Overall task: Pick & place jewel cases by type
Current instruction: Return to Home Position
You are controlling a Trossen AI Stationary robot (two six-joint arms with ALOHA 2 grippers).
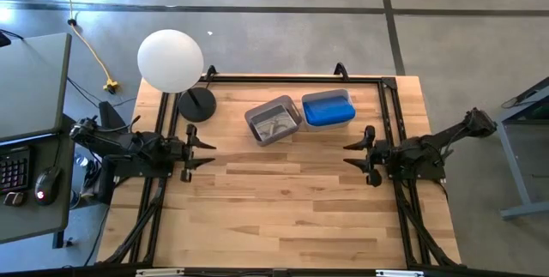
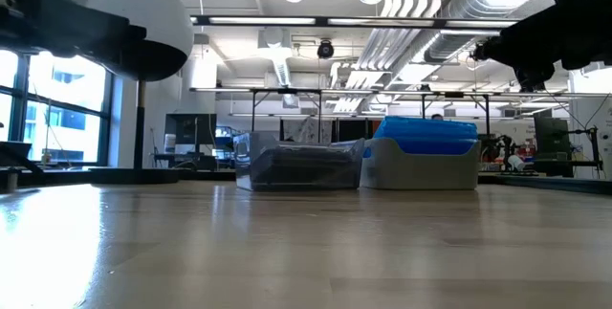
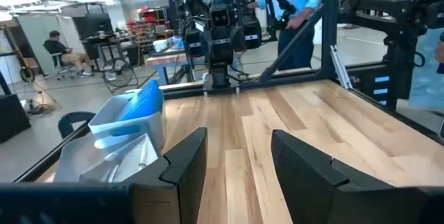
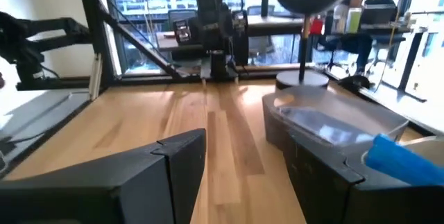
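The blue jewel cases (image 1: 328, 110) lie stacked in a pale tub (image 2: 421, 164) at the table's far middle; they also show in the low view (image 2: 426, 135). The dark cases (image 1: 274, 125) lie in a clear grey tub (image 1: 273, 119) just left of it. My left gripper (image 1: 206, 153) is open and empty at the table's left side, above the wood. My right gripper (image 1: 352, 156) is open and empty at the right side, facing the left one.
A lamp with a white round shade (image 1: 171, 60) and a black round base (image 1: 199, 104) stands at the far left corner. A black frame (image 1: 292, 78) runs along the table's far edge. Bare wood (image 1: 283, 200) lies between the arms and toward the near edge.
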